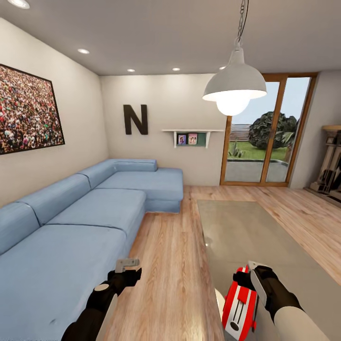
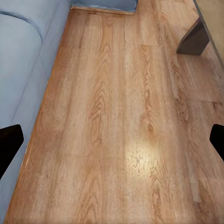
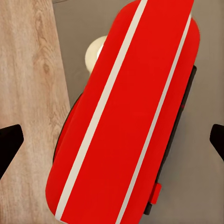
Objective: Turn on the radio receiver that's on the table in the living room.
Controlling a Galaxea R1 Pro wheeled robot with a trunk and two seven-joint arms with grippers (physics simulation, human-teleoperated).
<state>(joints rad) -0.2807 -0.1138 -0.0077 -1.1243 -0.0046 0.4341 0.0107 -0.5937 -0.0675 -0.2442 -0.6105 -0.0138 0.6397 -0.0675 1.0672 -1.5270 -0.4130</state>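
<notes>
The red radio receiver (image 1: 239, 305) with white stripes lies on the near left corner of the glossy grey table (image 1: 265, 227). My right gripper (image 1: 253, 274) hovers just above the radio's far end. In the right wrist view the radio (image 3: 126, 116) sits between the black fingertips (image 3: 9, 144), which stand wide apart, so this gripper (image 3: 112, 142) is open. Its dial face is hidden. My left gripper (image 1: 128, 265) hangs open over the wood floor between sofa and table, holding nothing.
A long blue sectional sofa (image 1: 71, 222) runs along the left wall. A strip of wood floor (image 1: 166, 265) separates it from the table. A white pendant lamp (image 1: 234, 85) hangs above the table. The table's grey base (image 2: 193, 39) shows beyond the left gripper (image 2: 112, 140).
</notes>
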